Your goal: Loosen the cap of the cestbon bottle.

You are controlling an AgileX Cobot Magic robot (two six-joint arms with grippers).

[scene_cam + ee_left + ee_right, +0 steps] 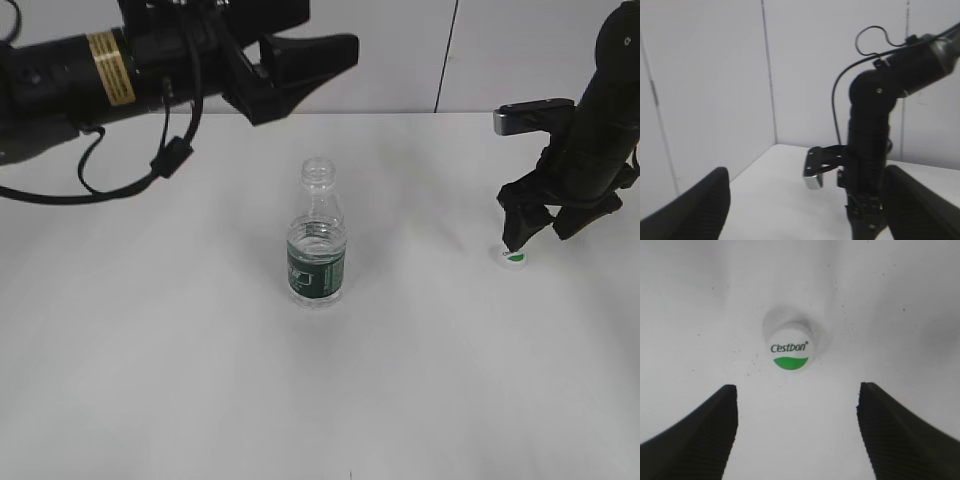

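Note:
The cestbon bottle (318, 236) stands upright in the middle of the white table, its threaded neck bare, with a dark green label round its lower body. The cap (512, 257) lies on the table at the right, white with a green half-circle; it shows clearly in the right wrist view (789, 349). My right gripper (540, 232) hovers open just above the cap and holds nothing (797, 390). My left gripper (320, 62) is raised high at the back left, above and behind the bottle, open and empty (805, 200).
The white table (150, 350) meets a white wall at the back. The left wrist view shows the right arm (867, 150) across the table and the table's far corner.

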